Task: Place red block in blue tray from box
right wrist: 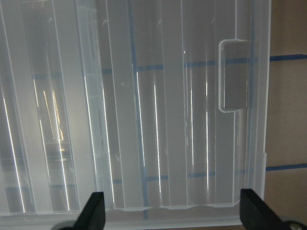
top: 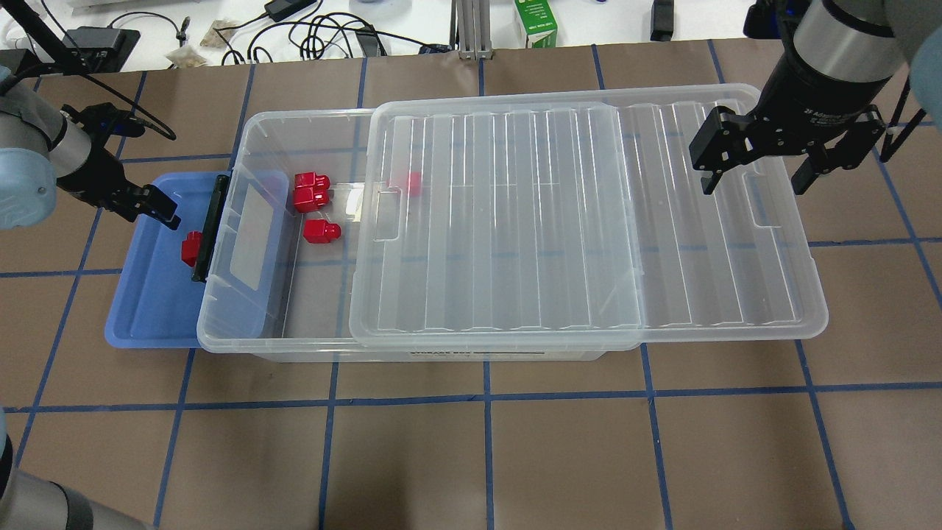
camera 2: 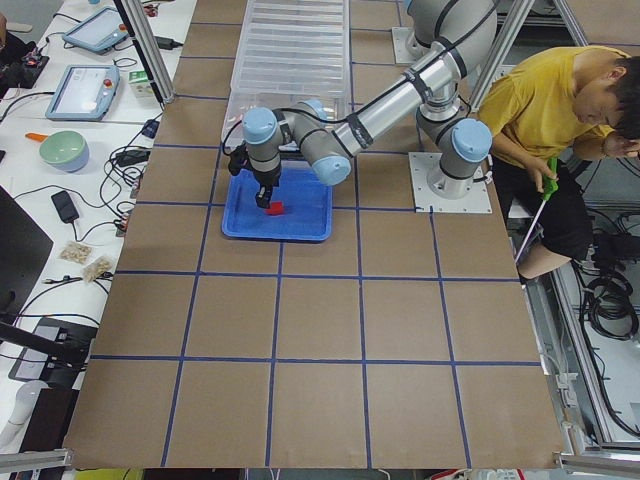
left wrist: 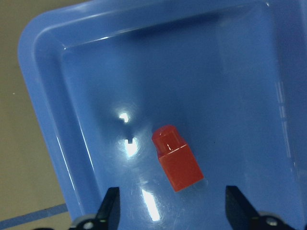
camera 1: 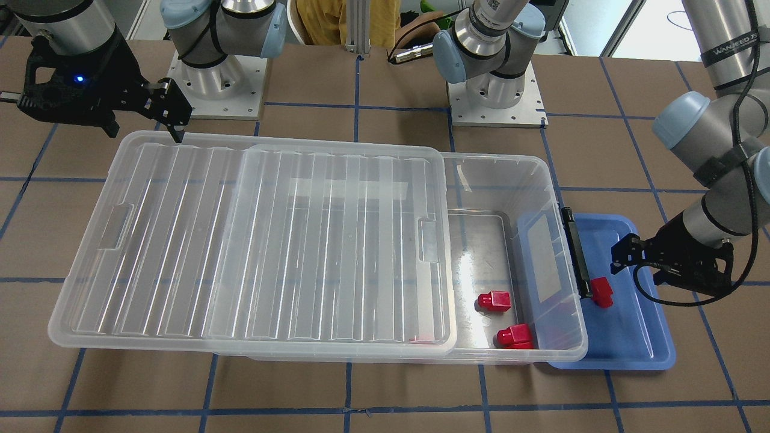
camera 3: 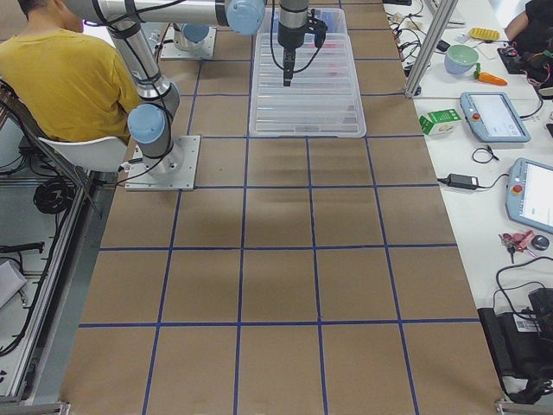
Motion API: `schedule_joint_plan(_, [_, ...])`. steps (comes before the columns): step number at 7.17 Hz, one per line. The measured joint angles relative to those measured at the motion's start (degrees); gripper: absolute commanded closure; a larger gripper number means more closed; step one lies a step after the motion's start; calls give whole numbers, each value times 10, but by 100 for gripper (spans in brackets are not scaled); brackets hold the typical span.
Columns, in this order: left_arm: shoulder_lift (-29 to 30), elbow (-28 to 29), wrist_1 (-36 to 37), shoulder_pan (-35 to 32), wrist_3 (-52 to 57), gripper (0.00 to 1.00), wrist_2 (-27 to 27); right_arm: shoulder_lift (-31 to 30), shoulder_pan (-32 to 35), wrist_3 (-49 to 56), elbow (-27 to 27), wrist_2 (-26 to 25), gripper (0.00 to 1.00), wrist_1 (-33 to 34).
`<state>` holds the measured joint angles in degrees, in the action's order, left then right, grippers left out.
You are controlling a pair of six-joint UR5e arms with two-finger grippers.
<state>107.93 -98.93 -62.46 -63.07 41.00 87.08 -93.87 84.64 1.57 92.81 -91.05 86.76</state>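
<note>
A red block (left wrist: 177, 158) lies in the blue tray (left wrist: 230, 72), near the box's black latch (camera 1: 574, 252). It also shows in the front view (camera 1: 601, 292) and the overhead view (top: 191, 248). My left gripper (left wrist: 173, 211) is open and empty, just above this block; it also shows in the overhead view (top: 158, 210). The clear box (top: 257, 324) has its ribbed lid (top: 589, 221) slid toward my right. The uncovered end holds more red blocks (top: 313, 190) (top: 321, 231); another shows through the lid (top: 413, 182). My right gripper (top: 758, 173) is open over the lid's far end.
The tray (camera 1: 625, 337) sits partly under the box's latch end. Both arm bases (camera 1: 496, 90) (camera 1: 216, 78) stand behind the box. A person in a yellow shirt (camera 2: 540, 110) sits behind the robot. A green carton (top: 536, 22) and cables lie beyond the table.
</note>
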Motion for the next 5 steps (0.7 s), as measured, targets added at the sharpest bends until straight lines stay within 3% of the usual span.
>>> schedule_joint_plan(1, [-26,13,-25,-14,-17,0,1,1,0,0,0,0,0,0])
schedule_joint_plan(5, [-119,110,-188,-156,-201,0,9,8,-9,6,0,-5,0,14])
